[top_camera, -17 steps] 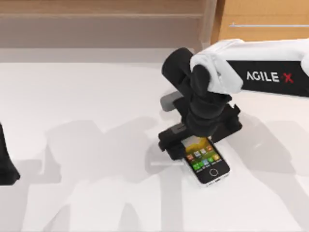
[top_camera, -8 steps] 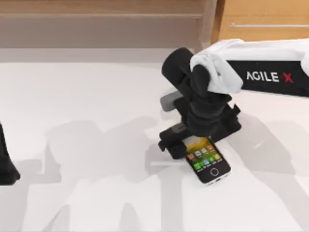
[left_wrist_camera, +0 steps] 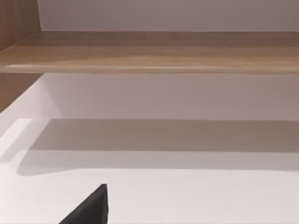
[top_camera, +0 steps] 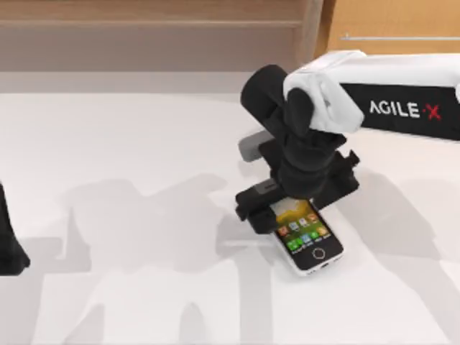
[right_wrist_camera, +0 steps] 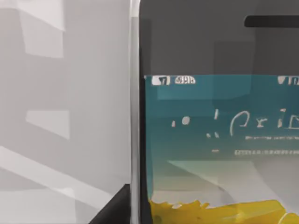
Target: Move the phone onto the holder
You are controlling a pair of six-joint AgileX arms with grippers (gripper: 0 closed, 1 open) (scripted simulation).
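The phone has a black face, a white rim and a bright screen of coloured app icons, and it lies slanted right of the table's middle. My right gripper comes down over its upper end, with black fingers on either side, shut on it. The right wrist view is very close on the phone, showing its screen, its rim and a black fingertip beside it. The holder is hidden or out of view. My left arm is parked at the table's left edge.
The white table stretches left of the phone. A wooden shelf runs along the back, also seen in the left wrist view. A small grey block sits against the right arm's black wrist.
The right arm has shifted slightly toward the back of the table, and the phone has moved a little with it. The left arm has stayed still.
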